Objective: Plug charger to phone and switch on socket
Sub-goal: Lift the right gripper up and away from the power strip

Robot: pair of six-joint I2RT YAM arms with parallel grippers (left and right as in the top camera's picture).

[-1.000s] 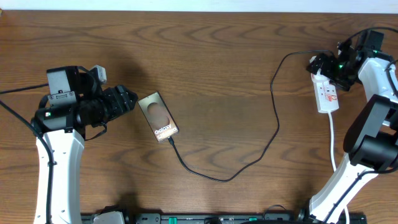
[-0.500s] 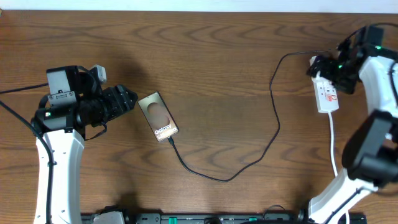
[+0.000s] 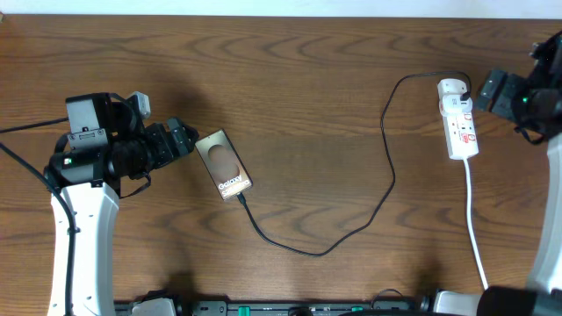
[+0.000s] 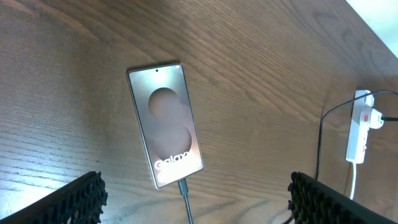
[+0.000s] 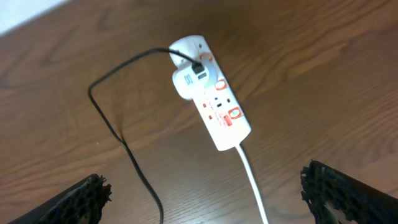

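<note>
Left gripper [image 3: 182, 140]: jaws spread, empty, beside flat bronze-brown phone [image 3: 223, 164].
Phone: thin black charger cable [image 3: 386, 189] meets its lower end.
Narrow white socket strip [image 3: 458, 130]: far right.
Right gripper [image 3: 486, 91]: jaws released, beside strip; best to press the red switch [image 5: 207, 60] squarely, without shoving.

A wooden table [image 3: 290, 79] of dark brown, strongly figured grain fills nearly every view, long wavy lines running across it in the overhead picture. Beyond its far edge lies a thin pale strip [image 3: 281, 7], white and featureless, which also shows as a bright corner in both wrist views; whether it is wall or floor cannot be told. The light is soft, leaving a dull sheen mid-table and a brighter glare on the grain low in the left wrist view.
</note>
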